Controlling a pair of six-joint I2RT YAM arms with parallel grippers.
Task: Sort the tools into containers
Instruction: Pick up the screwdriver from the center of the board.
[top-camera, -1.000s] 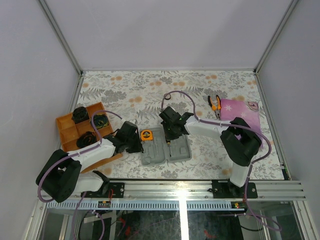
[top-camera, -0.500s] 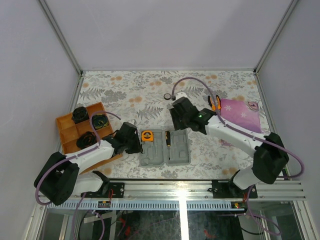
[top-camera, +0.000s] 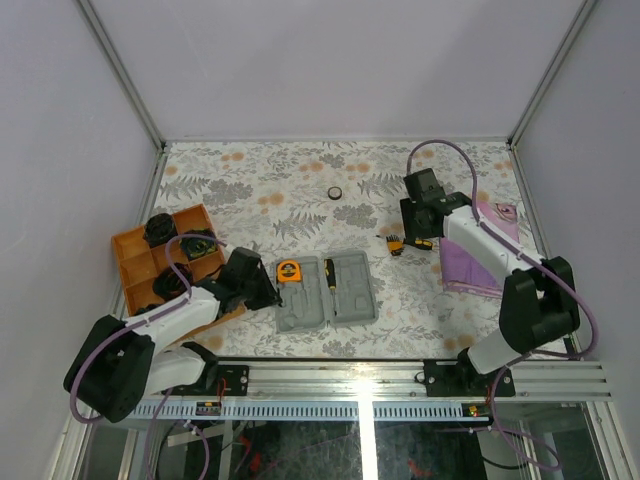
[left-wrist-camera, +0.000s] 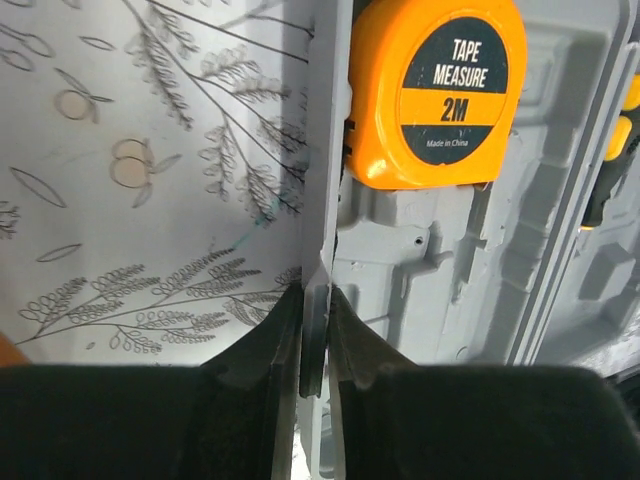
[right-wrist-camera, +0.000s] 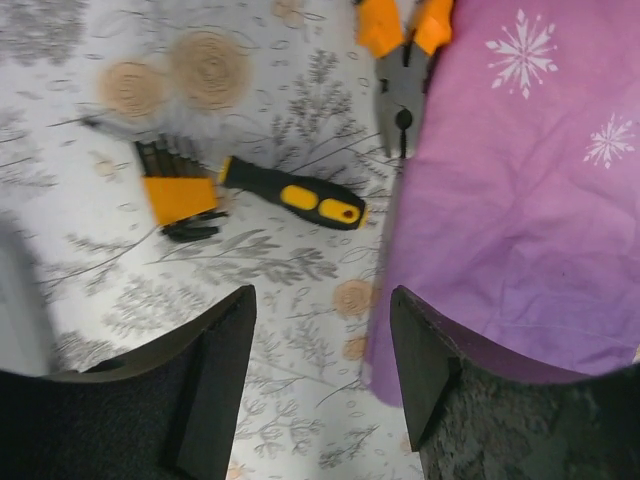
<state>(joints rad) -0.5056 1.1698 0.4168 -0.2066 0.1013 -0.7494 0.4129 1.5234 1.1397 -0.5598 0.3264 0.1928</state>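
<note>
The grey tool case (top-camera: 355, 300) lies open near the front of the table. An orange tape measure (top-camera: 289, 270) sits in its left half, and a black-and-yellow screwdriver (top-camera: 329, 272) lies beside the hinge. My left gripper (top-camera: 263, 291) is shut on the case's left rim (left-wrist-camera: 318, 200), just below the tape measure (left-wrist-camera: 435, 90). My right gripper (right-wrist-camera: 322, 300) hangs open and empty over the table by the purple cloth (right-wrist-camera: 520, 180). Ahead of it lie another screwdriver (right-wrist-camera: 295, 195), the bit set (right-wrist-camera: 178, 195) and the pliers (right-wrist-camera: 405, 60). A black tape ring (top-camera: 335, 193) lies farther back.
An orange divided tray (top-camera: 135, 255) holding black items stands at the left, behind my left arm. The purple cloth (top-camera: 480, 255) lies at the right under my right arm. Metal frame posts and grey walls enclose the flowered table.
My right arm has swung from above the case to the back right by the cloth, opening its jaws and leaving the screwdriver in the case. The left gripper kept its hold.
</note>
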